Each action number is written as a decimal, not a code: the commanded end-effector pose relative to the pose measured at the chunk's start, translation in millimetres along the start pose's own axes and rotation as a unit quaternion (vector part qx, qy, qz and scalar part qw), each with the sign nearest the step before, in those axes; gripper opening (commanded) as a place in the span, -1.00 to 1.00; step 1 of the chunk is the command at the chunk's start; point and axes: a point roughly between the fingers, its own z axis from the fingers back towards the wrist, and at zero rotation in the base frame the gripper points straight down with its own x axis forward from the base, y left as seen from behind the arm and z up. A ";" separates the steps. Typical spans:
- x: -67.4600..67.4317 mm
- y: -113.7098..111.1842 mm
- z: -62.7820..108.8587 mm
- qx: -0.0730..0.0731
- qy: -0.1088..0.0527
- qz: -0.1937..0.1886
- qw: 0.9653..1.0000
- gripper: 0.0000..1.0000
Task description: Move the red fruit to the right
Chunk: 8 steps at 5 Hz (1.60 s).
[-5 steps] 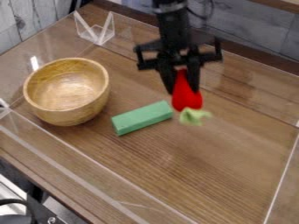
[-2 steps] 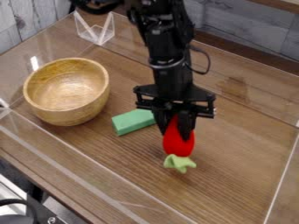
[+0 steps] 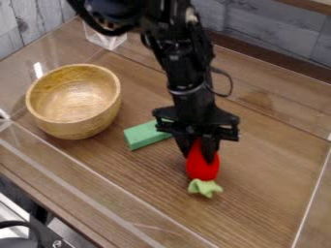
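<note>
Evenly lit, soft daylight-like brightness; pale glare streaks on wooden table [image 3: 258, 145] toward 3 o'clock; faint shadow under arm; low resolution, slightly soft throughout.

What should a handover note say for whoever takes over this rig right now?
Gripper: shut on the red fruit, pointing steeply down.
Red fruit: hanging cap-down, the leafy cap at or just above the table, to the right of the green block; contact is hard to judge.
Wooden bowl: at the left, untouched.
Done: fruit carried to the right side.
Left: set it down, open, lift clear.
</note>
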 end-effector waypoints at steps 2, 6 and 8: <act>-1.5 -5.7 1.3 -0.003 -0.034 -0.020 0.999 -1.00; 12.4 -15.7 -7.2 -0.014 -0.020 -0.181 0.983 -1.00; 9.3 -20.7 3.4 -0.018 -0.033 -0.166 0.985 -1.00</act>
